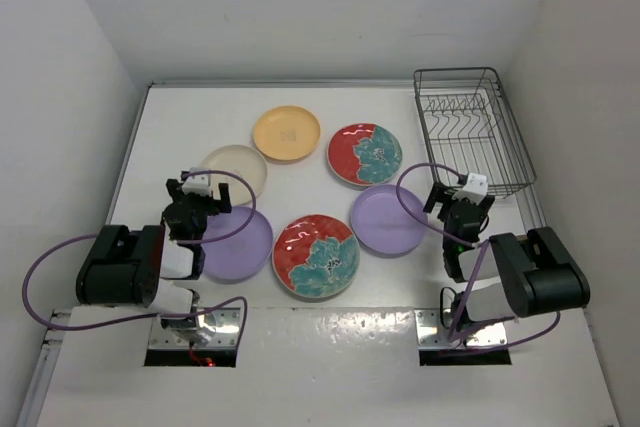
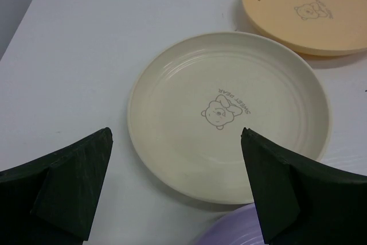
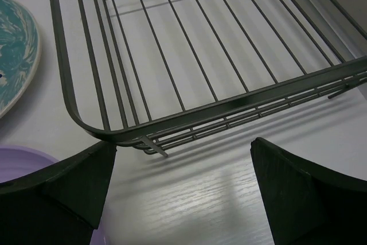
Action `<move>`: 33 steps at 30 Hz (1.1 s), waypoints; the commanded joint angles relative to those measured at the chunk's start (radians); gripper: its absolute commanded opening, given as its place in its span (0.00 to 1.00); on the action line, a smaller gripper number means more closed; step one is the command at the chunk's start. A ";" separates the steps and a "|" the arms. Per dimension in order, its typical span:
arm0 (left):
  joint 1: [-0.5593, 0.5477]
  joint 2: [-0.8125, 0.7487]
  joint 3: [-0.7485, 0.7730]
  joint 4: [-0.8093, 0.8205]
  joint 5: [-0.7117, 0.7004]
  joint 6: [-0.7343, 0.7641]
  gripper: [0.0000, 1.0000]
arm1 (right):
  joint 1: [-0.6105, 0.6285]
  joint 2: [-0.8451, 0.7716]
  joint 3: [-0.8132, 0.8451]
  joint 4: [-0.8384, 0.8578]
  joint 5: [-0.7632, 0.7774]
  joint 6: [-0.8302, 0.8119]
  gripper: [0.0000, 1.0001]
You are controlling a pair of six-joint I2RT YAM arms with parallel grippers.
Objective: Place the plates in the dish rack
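Six plates lie flat on the white table. An orange-yellow plate [image 1: 286, 133], a cream plate [image 1: 238, 169], two lilac plates [image 1: 240, 245] [image 1: 388, 219] and two red-and-teal floral plates [image 1: 364, 154] [image 1: 316, 255]. The dark wire dish rack [image 1: 470, 129] stands empty at the far right. My left gripper [image 1: 197, 190] is open and empty, hovering at the near edge of the cream plate [image 2: 229, 113]. My right gripper [image 1: 458, 197] is open and empty, just in front of the rack's near rim [image 3: 229, 104].
White walls close in the table on the left, back and right. The orange-yellow plate [image 2: 309, 10] lies just beyond the cream one. A lilac plate's rim [image 3: 23, 159] and a floral plate's edge [image 3: 14, 55] show left of the rack.
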 commanded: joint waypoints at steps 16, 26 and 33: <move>0.004 -0.311 0.023 -0.209 0.032 -0.017 0.99 | 0.363 -0.584 0.009 -0.648 -0.208 -0.367 1.00; -0.076 -0.484 0.384 -0.949 0.063 0.151 0.99 | 0.394 -0.587 0.326 -1.126 -0.162 -0.020 1.00; -0.088 -0.392 0.758 -1.513 0.183 0.276 0.99 | 0.230 -0.571 0.461 -1.339 -0.274 0.370 0.84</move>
